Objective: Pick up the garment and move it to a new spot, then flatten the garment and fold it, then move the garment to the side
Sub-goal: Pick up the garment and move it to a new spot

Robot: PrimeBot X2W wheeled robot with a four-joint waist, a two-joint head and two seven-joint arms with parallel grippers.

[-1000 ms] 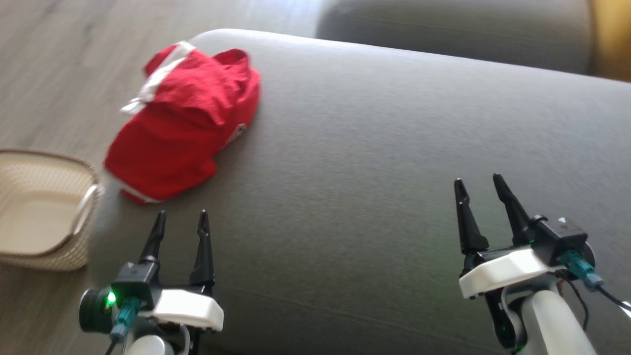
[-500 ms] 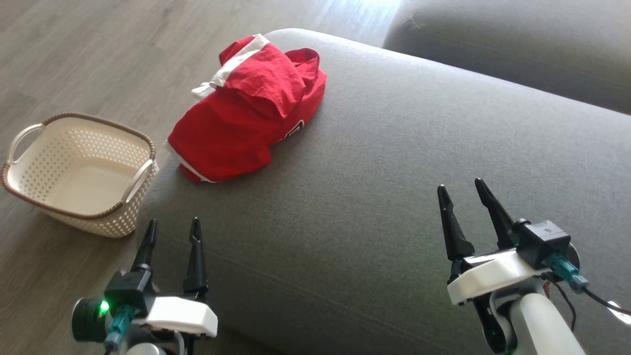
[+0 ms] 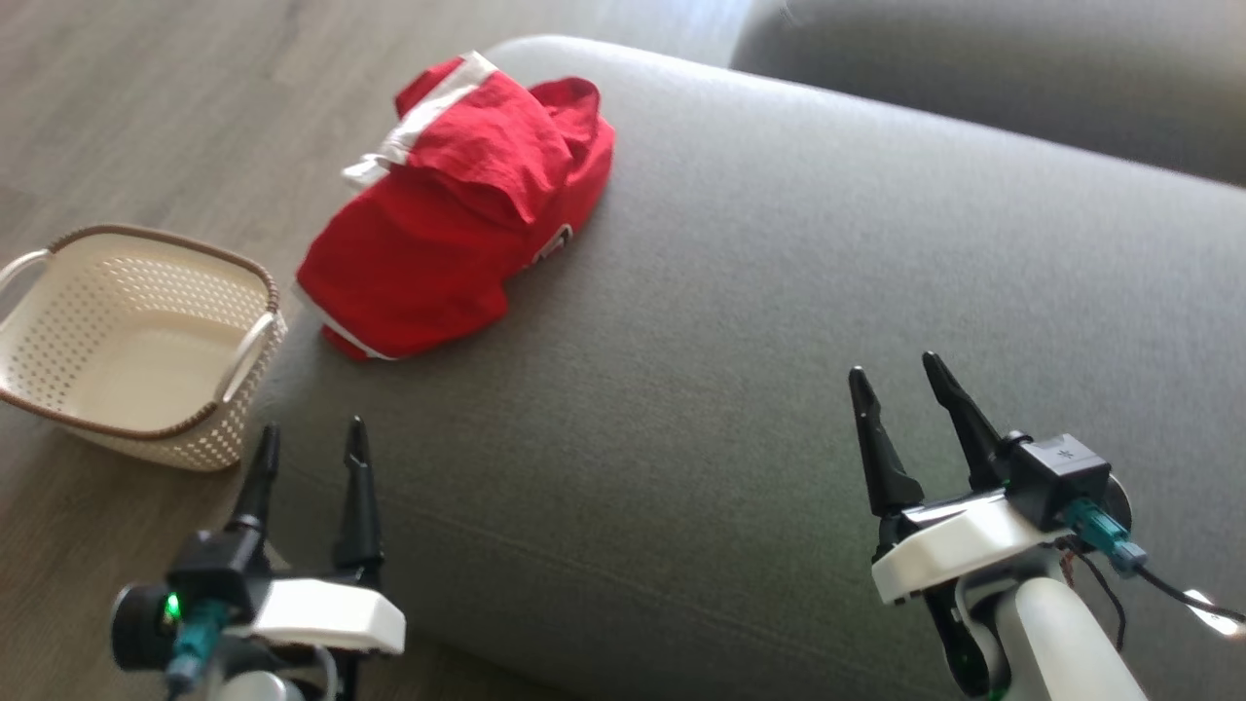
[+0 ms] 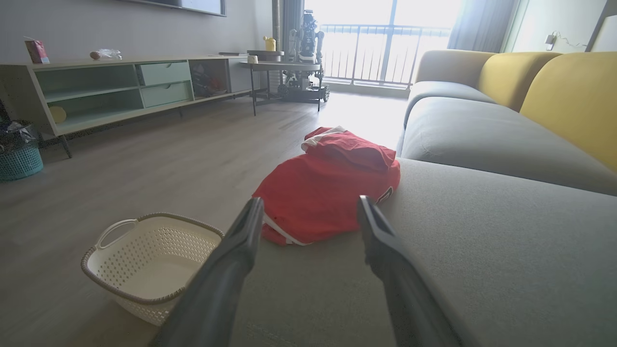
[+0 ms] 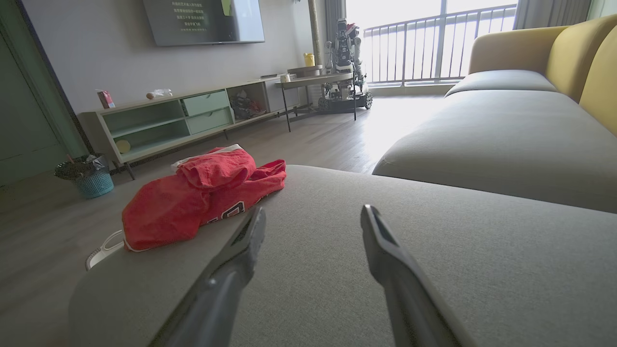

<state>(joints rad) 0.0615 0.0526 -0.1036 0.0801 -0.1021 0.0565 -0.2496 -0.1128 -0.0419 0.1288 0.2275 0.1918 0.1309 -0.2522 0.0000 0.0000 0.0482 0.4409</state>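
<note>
Our right gripper [image 5: 313, 210] hangs over the grey cushion [image 5: 458, 270], its fingers [image 5: 390, 255] spread wide and holding nothing. We see the red garment [image 5: 193, 202] crumpled (white trim showing) at the cushion's left end, well apart.

head: high, looking down | wrists: low, forward | shared: garment [image 3: 438, 234]
</note>
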